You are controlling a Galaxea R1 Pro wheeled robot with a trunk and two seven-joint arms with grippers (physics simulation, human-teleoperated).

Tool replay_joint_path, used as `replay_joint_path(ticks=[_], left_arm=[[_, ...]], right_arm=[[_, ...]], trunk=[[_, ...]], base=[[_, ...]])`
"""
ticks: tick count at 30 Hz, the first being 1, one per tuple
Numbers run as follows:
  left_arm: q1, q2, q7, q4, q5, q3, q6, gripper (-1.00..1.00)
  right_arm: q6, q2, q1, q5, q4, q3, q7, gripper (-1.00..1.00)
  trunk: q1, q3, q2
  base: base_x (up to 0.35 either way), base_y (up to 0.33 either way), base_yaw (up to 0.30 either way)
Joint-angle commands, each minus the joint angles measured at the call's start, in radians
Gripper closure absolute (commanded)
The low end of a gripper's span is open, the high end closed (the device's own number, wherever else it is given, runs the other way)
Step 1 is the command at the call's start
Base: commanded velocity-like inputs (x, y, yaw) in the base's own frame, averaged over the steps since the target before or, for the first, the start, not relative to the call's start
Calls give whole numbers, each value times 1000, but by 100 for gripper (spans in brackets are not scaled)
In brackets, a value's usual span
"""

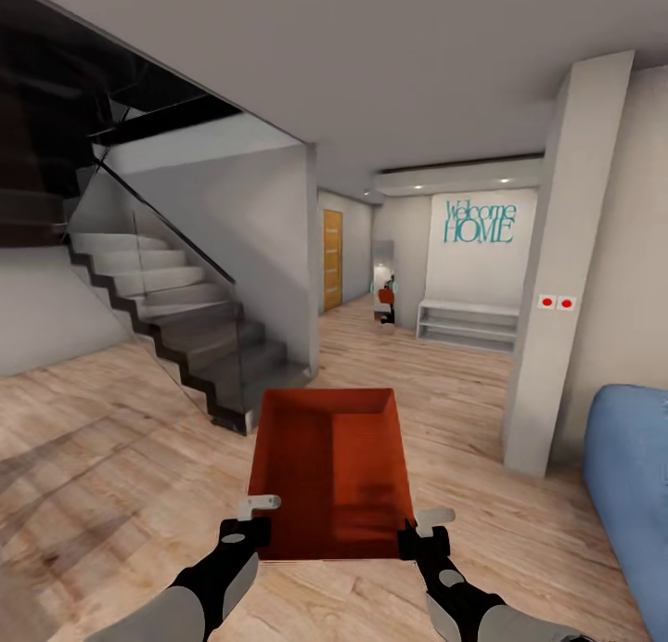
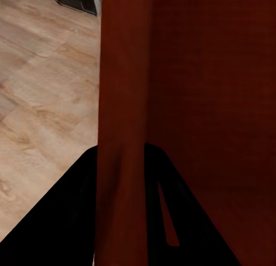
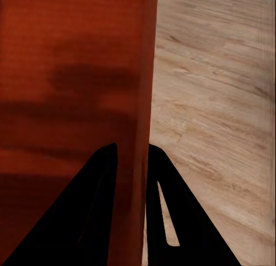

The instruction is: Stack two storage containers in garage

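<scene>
An orange-red bin is held out in front of the robot above the light wood-plank floor, one arm at each side wall. The left gripper is clamped on the bin's left wall near the near corner: in the left wrist view the thin wall runs between the two black fingers, one outside and one inside the bin. The right gripper is clamped on the right wall in the same manner, and the right wrist view shows that wall pinched between its dark fingers.

Ahead and to the left stands a staircase with pale treads, dark risers and a glass side panel with a dark handrail; its lowest step lies just beyond the bin's far left corner. To the right a pale square pillar rises from floor to ceiling and bears two small red dots. A rounded blue sofa edge sits at the right margin, near the pillar. Between stairs and pillar the plank floor runs open toward a hallway with a yellow-wood door, a low white shelf and teal "Welcome HOME" lettering on the white wall.

The bin is rectangular, topless, with thin plain walls and a smooth matte base carrying soft shadows.
</scene>
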Motion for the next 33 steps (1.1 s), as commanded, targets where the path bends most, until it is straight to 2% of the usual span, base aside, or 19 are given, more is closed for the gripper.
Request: replay_joint_path(ticks=[1, 10, 33], left_arm=[[-1, 12, 11, -1, 8, 14, 3, 100], [-1, 12, 10, -1, 8, 14, 3, 100], [-1, 12, 11, -1, 8, 13, 3, 100]], right_arm=[[-5, 0, -1, -10, -1, -4, -3, 100], [-5, 0, -1, -10, -1, -4, -3, 100], [-4, 1, -1, -10, -1, -4, -3, 100]], trunk=[[1, -1, -1], [1, -1, -1], [1, -1, -1]], base=[[322, 0, -285], [322, 0, -226], [322, 0, -6]])
